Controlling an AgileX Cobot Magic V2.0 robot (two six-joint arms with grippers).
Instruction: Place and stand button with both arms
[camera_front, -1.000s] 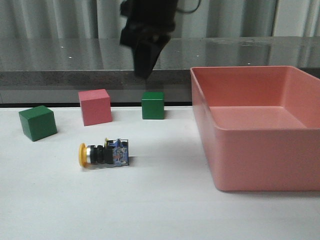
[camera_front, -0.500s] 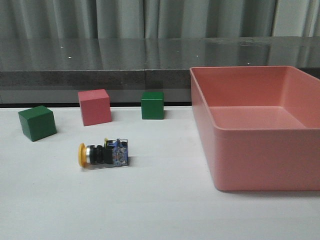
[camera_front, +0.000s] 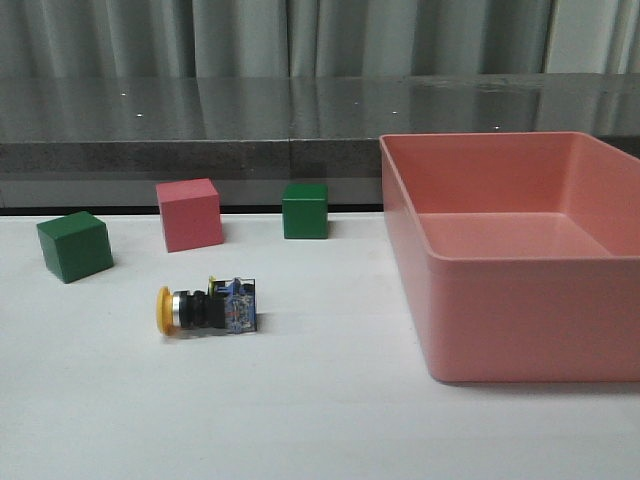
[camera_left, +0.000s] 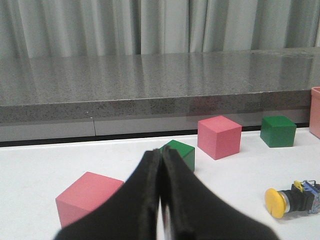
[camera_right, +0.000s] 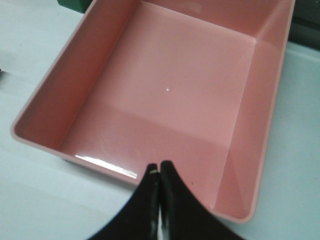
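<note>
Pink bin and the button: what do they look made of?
Pink bin: looks like moulded plastic, glossy; the right wrist view shows bright glare streaks on its smooth floor and rounded corners.
Button: mixed. Matte yellow cap, shiny silver collar that looks metallic, black body and blue-clear base, probably plastic.

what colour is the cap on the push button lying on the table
Yellow. The small push-button switch lies on its side; its round mushroom cap shows best in the left wrist view.

The front view looks low and level across the table (camera_front: 320, 420). The left wrist view sits near the tabletop, sharing the button (camera_front: 208, 310) at 3 o'clock. The right wrist view looks steeply down into the bin (camera_right: 65, 80).
</note>
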